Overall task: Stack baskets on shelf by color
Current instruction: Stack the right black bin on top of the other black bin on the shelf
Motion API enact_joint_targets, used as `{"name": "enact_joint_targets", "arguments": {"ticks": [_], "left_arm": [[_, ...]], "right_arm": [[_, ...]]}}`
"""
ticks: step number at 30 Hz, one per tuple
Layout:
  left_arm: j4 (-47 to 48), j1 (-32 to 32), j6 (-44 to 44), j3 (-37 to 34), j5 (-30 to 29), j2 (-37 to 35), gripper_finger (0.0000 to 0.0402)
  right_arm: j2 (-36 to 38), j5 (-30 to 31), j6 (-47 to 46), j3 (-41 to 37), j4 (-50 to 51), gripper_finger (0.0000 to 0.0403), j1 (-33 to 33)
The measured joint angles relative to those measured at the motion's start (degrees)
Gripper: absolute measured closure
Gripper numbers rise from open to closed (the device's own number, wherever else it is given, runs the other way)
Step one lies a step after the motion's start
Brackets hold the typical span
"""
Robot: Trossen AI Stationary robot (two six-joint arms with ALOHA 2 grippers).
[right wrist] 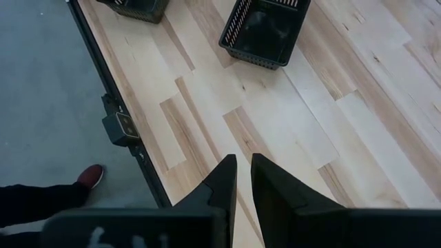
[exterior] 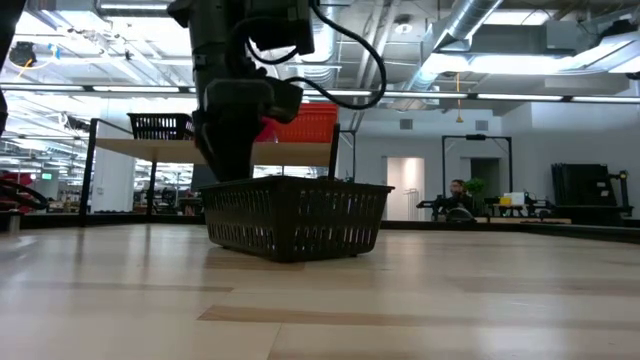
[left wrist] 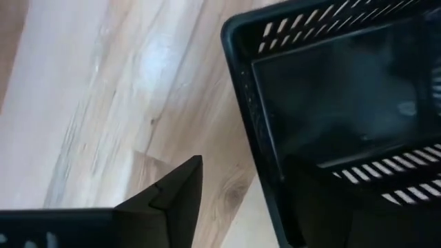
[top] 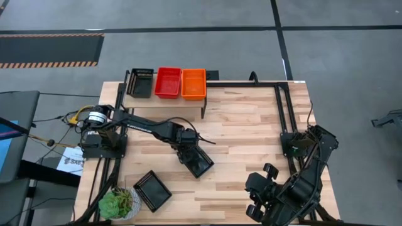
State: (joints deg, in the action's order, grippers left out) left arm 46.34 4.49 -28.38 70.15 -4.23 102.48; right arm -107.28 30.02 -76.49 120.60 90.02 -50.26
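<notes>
Wooden desk: left pincer straddles a black basket wall, grip unconfirmed; shelf holds three stacks; another black basket remains nearby.

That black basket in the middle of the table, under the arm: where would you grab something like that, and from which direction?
Probably by a short wall's rim, coming straight down from above. The black basket sits upright and open-topped on the table, so one finger can slip inside the thin mesh wall and one outside. The left gripper seems placed that way already, one finger outside the rim. The right gripper waits at the near right corner.
</notes>
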Motion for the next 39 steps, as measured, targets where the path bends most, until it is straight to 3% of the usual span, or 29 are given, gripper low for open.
{"name": "enact_joint_targets", "arguments": {"ticks": [7,15,21,29,34,39], "left_arm": [[-2.53,0.00,-0.66,-2.07,0.95,0.00,0.0260],[-3.10,0.00,0.91,-2.06,0.59,0.00,0.0389],[-1.30,-0.02,3.14,-1.11,5.87,-0.58,0.0399],[10.44,-0.16,12.74,8.76,9.29,-7.89,0.0401],[21.84,-2.26,20.86,18.93,5.17,-13.25,0.0401],[33.27,-6.51,32.20,31.05,-4.70,-16.68,0.0401]], "right_arm": [[0.00,0.00,0.00,0.00,0.00,0.0333,0.00],[0.00,0.00,0.02,0.00,-0.02,0.0333,0.00],[0.00,0.00,0.02,0.00,0.00,0.0333,0.04],[0.00,0.00,0.04,0.00,-0.03,0.0333,0.60],[0.00,0.02,0.46,0.00,-0.02,0.0333,1.50],[0.00,0.01,1.22,0.00,-0.01,0.0333,2.48]]}}
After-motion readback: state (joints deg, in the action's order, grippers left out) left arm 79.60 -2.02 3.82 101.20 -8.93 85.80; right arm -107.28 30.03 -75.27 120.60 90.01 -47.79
